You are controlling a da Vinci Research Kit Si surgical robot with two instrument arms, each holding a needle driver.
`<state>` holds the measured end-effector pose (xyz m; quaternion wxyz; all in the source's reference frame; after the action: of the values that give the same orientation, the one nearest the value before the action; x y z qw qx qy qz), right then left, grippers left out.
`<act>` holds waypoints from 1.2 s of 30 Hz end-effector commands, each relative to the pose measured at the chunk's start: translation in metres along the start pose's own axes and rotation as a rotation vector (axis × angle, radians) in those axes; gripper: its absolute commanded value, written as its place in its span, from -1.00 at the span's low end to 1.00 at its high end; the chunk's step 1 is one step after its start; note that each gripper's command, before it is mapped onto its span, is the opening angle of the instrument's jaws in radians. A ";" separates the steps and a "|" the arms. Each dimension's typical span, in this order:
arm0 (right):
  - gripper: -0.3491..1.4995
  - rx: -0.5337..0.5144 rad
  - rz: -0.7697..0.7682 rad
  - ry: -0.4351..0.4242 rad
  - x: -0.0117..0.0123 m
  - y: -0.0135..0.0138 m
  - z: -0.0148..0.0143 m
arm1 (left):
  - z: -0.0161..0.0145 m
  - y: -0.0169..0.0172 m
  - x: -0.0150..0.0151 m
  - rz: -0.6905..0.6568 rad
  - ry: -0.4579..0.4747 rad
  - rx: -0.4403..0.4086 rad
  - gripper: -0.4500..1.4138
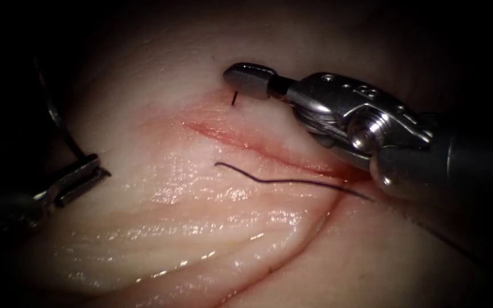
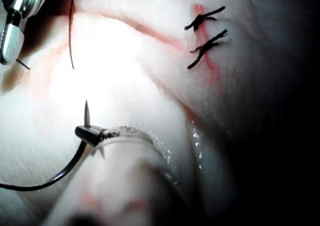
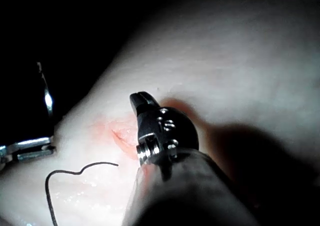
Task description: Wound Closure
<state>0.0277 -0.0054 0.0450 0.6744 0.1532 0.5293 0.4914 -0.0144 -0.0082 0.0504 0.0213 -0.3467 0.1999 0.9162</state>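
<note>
Holding needle (image 2: 86,117), left hand (image 2: 92,134), thread (image 1: 281,179) loose

the curved needle (image 2: 86,117) is gripped near its tip by the left tool (image 1: 87,174), clear of the pale glistening tissue (image 1: 201,228). dark thread (image 1: 281,181) lies loose beside the reddened cut (image 1: 246,145).
</note>
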 end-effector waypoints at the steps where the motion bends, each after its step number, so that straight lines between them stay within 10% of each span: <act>1: -1.00 0.004 -0.007 0.007 0.0006 -0.0003 0.0007 | 0.0007 0.0003 0.0001 0.000 0.001 0.000 -1.00; 36: -1.00 0.010 -0.040 0.061 0.0053 -0.0011 -0.0010 | 0.0006 0.0003 0.0001 0.000 0.001 0.000 -1.00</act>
<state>0.0264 -0.0021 0.0405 0.6671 0.1310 0.5540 0.4806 -0.0144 -0.0082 0.0504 0.0212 -0.3466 0.1998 0.9162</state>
